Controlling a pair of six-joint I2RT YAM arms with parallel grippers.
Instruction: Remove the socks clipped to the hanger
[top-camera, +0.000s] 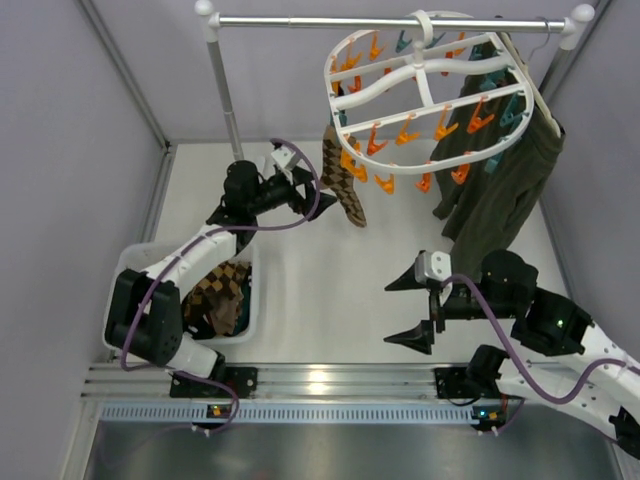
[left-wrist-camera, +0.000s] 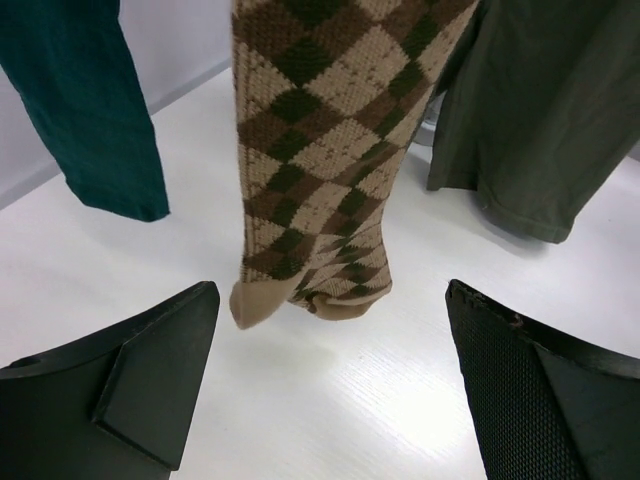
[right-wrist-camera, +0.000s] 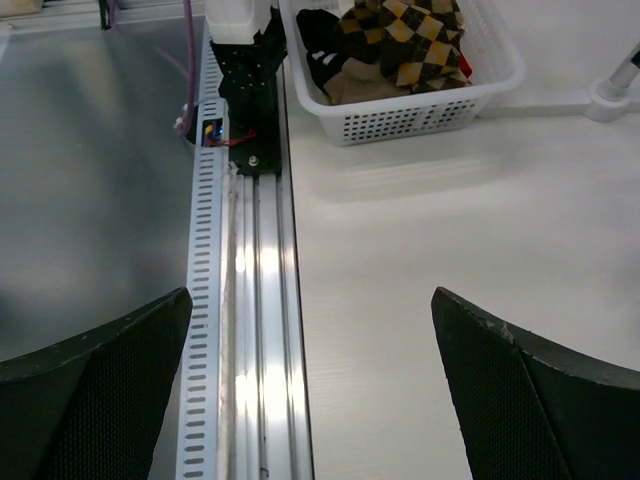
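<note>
Up top, hooked over a silver metal rail (top-camera: 400, 20): the big white plastic oval hanger (top-camera: 424, 70), bristling with orange and teal clips (top-camera: 445, 125). Dangling from its left edge, one brown-and-tan argyle sock (top-camera: 343, 185), toe end high and well clear of the white surface (top-camera: 330, 280). On the hanger's right side, draped long and dark, a large olive-green garment (top-camera: 505, 190).

Now the left claw (top-camera: 308, 193): raised, just beside the argyle sock, spread wide, gripping nothing. Through its own wrist camera, two black fingers (left-wrist-camera: 150, 380) at the bottom corners, the argyle toe hanging beyond them and centred in the gap. To the left of that sock, a plain dark teal sock (left-wrist-camera: 90, 110) hanging too; to the right, the olive cloth.

Over to the right claw (top-camera: 390, 314): raised, near the front edge, well apart from the hanger, likewise splayed open and empty. Pointed leftward across the surface, along the ribbed aluminium track (right-wrist-camera: 250, 300).

Down at the left, beside the left arm's base: a white perforated plastic basket (top-camera: 140, 255), with a heap of argyle socks (top-camera: 215, 295) lying inside.
</note>
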